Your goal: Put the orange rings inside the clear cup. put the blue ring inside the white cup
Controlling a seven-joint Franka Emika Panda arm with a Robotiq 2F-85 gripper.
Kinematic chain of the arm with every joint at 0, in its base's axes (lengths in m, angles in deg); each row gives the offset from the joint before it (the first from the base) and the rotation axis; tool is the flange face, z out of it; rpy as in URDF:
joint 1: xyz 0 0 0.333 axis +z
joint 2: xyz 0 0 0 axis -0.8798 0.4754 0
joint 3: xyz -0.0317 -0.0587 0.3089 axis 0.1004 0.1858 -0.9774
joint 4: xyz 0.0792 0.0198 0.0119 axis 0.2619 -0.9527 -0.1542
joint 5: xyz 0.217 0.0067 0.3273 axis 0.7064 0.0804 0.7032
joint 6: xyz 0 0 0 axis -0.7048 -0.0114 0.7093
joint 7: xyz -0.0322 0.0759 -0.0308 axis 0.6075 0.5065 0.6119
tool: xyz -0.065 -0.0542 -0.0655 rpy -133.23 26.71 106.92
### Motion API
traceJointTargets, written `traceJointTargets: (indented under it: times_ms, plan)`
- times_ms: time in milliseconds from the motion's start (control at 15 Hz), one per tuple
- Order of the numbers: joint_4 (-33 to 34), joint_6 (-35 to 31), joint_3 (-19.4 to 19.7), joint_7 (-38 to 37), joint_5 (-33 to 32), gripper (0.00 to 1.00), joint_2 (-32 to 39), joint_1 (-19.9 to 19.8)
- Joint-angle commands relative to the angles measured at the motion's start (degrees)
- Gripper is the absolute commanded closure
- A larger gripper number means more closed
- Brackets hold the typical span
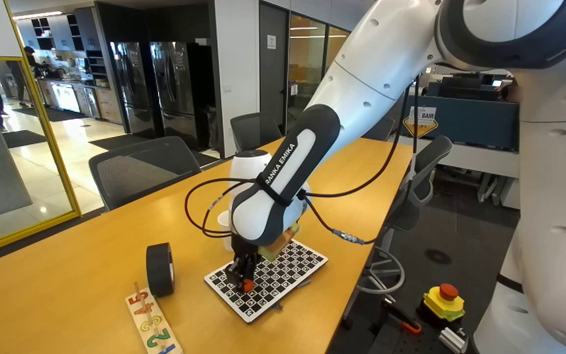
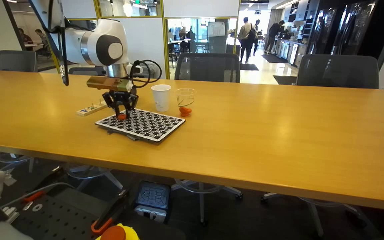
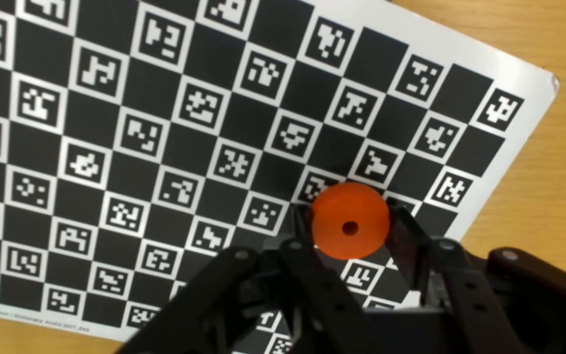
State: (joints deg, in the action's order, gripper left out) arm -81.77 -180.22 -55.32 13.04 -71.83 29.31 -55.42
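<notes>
The table (image 2: 295,133) stretches wide, and the arm (image 1: 371,83) reaches over it, from 1 o'clock in an exterior view. On the table lies a checkered board (image 2: 148,126). The gripper (image 2: 122,115) points down over this board, at 10 o'clock from its middle in an exterior view. In an exterior view, the strip (image 1: 151,324) with coloured numbers lies at 8 o'clock from the board, and near it the black roll (image 1: 158,270) stands at 9 o'clock. The white cup (image 2: 161,99) is upright, at 1 o'clock from the board in an exterior view. The clear cup (image 2: 186,95), a little smaller, stands upright near it, at 3 o'clock. In its bottom some orange rings (image 2: 185,112) are seen; their number I cannot count. In the wrist view, the gripper is clamped on another orange ring (image 3: 349,206), touching its 9 and 3 o'clock sides; whether this one also touches the board, I cannot tell.
</notes>
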Motion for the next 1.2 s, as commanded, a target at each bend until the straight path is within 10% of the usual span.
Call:
traceJointTargets:
  times_ms: [0,1133]
  plan:
    - [0.47,1.2,0.29,-0.23,-0.45,0.79,-0.46,-0.07]
    - [7.42,10.38,9.7,-0.29,-10.4,0.79,-10.37,-5.66]
